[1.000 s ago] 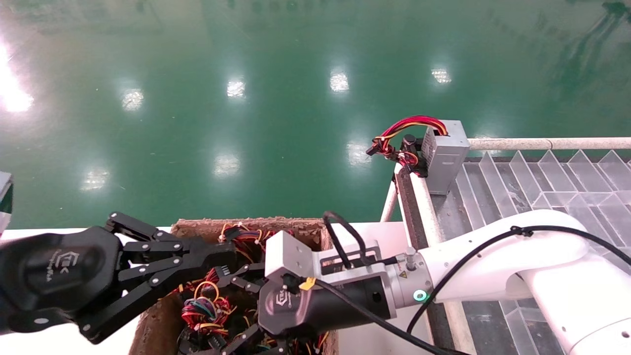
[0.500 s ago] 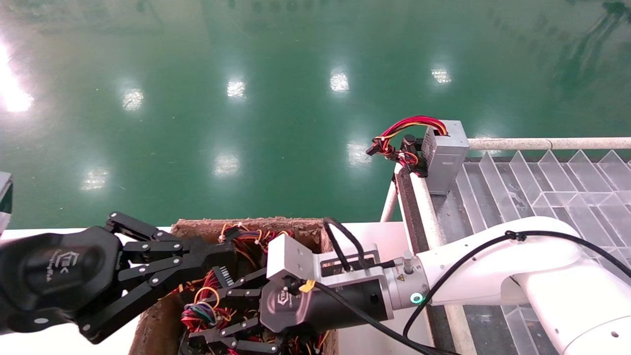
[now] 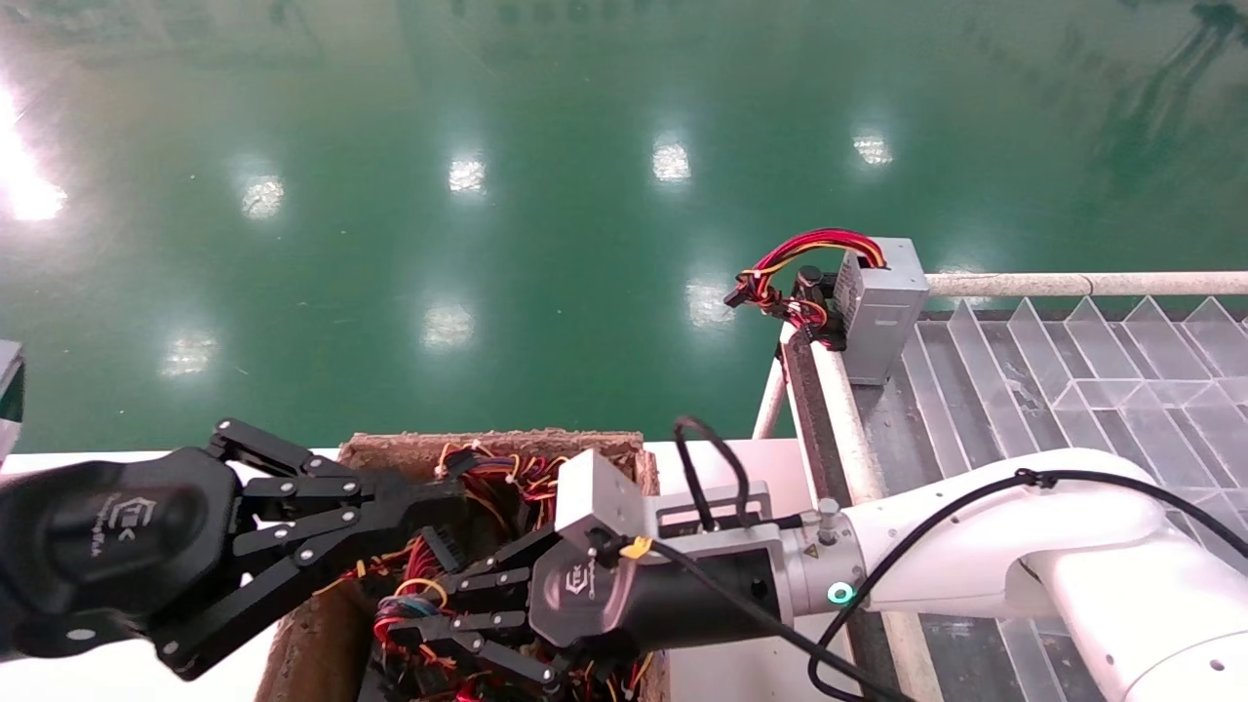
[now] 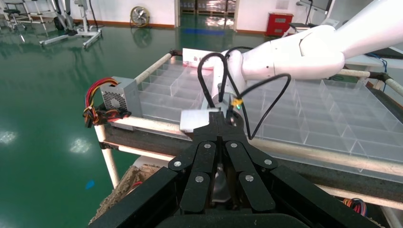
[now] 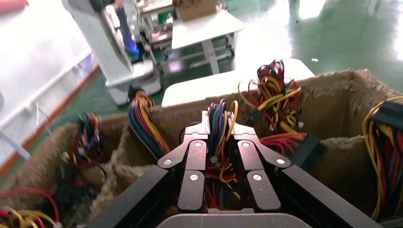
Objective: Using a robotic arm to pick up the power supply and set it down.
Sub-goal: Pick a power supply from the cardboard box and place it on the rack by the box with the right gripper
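1. The small oblong grey metal power supply point(image 3: 882, 310) carries red, yellow and black wires.
2. The brown fibre-walled box point(image 3: 487, 447) holds wire bundles point(image 5: 219, 124) in red, yellow, blue, green and black.
3. The white-segmented robotic arm point(image 3: 985, 536) bears a green ring light, a grey cube and a black gripper casing with a white logo.
4. The glossy floor point(image 3: 390, 195) is green.
5. The clear plastic divider tray point(image 3: 1072, 370) shows a grid pattern.
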Tool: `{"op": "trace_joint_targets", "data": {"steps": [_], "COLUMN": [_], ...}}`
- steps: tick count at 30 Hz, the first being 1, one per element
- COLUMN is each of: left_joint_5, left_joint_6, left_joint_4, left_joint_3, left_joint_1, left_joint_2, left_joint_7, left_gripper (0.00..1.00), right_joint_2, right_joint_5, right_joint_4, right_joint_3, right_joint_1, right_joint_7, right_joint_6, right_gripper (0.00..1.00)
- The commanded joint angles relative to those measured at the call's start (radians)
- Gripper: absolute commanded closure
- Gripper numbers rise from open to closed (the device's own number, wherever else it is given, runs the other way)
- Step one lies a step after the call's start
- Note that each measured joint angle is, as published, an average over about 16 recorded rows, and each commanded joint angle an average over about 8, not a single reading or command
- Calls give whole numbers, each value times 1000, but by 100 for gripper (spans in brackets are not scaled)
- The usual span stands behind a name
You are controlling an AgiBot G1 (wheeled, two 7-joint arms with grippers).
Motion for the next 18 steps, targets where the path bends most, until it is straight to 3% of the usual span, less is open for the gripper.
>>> {"op": "trace_joint_targets", "data": {"steps": [1,18], "left_joint_5": [0,0], "left_joint_6": [0,0], "left_joint_4": [0,0], "left_joint_3": [0,0], "left_joint_1": [0,0], "left_joint_2": [0,0], "left_joint_7": [0,0], "left_gripper": [100,100], "right_joint_2": [2,48], "right_joint_5": [17,339], "right_joint_4": [-9,-50], "right_joint_3": [7,69], "right_joint_1": [-2,-81], "right_joint_7": [3,148], "right_joint_6": [-9,-21], "right_gripper": [100,100]}}
